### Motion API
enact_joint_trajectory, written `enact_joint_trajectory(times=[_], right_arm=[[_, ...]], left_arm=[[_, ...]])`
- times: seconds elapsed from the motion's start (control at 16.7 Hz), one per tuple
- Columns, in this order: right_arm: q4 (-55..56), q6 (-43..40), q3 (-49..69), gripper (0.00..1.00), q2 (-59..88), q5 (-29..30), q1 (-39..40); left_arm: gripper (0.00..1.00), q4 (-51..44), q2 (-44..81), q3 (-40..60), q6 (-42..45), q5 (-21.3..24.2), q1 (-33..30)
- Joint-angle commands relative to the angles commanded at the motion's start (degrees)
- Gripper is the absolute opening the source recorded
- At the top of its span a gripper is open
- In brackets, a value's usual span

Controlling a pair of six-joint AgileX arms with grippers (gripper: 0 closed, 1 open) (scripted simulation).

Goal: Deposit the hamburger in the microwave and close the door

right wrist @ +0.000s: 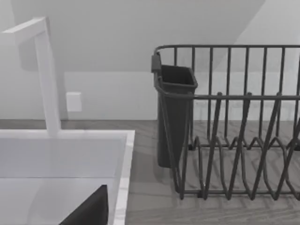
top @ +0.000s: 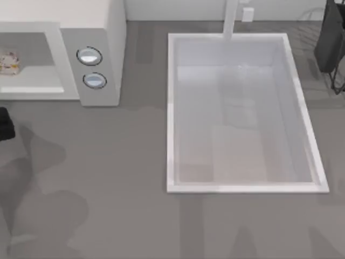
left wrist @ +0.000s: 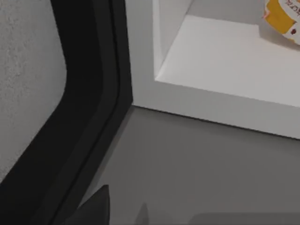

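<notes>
Hamburger (top: 9, 62) sits inside microwave (top: 102, 32) cavity, far left. Left gripper (top: 4, 123) at table's left edge, below cavity; fingers' state can't tell. Door possibly the dark panel (left wrist: 89, 117) beside the opening.

The boxy off-white microwave (top: 110, 32) looks like smooth matt plastic, its two round silver-blue knobs (top: 89, 56) glossy. The grey desk (top: 108, 178) is matt with a faint wood-like grain. The white rectangular sink basin (top: 170, 108) seems smooth, slightly glossy. The dark wire dish rack (right wrist: 234, 140) looks like matt metal.
</notes>
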Motion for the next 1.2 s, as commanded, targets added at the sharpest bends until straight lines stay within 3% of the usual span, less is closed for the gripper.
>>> enact_joint_trajectory(times=[0.3,0.84,1.2], right_arm=[[0.0,0.0,0.0,1.0,0.0,0.0,0.0],[0.0,0.0,0.0,1.0,0.0,0.0,0.0],[0.0,0.0,0.0,1.0,0.0,0.0,0.0]], left_arm=[[1.0,2.7,0.9,-4.8,-0.1,0.8,1.7],[1.0,3.0,-1.4,-3.1,-0.1,0.7,1.5],[1.0,-3.9,-9.2,-0.7,-0.2,0.5,1.5]])
